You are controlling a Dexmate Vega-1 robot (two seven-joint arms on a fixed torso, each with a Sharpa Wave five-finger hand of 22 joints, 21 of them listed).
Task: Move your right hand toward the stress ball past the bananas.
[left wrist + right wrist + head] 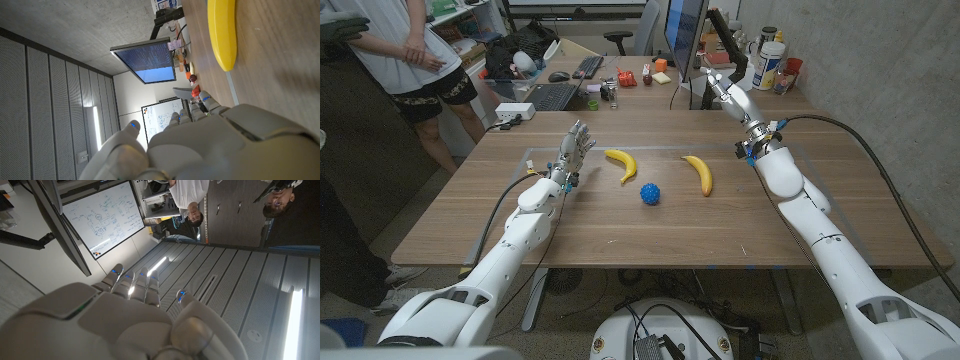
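Stress ball [651, 193] (blue, spiky) at frame centre on table [620, 235], between two bananas [623, 164] [699, 173]. Right hand [726, 92] upper right, raised, fingers spread, holding nothing. Left hand [574, 150] left of centre, fingers apart, holding nothing.

A big wooden table [650, 225] stands in an office room. Behind it is a desk with a keyboard [552, 96], a monitor [686, 40] and small clutter. A person [415, 55] stands at the far left. The wall [860, 50] on the right is grey. A whiteboard [102, 217] with drawings hangs in the room, and long lights [292, 325] glow on the ceiling.
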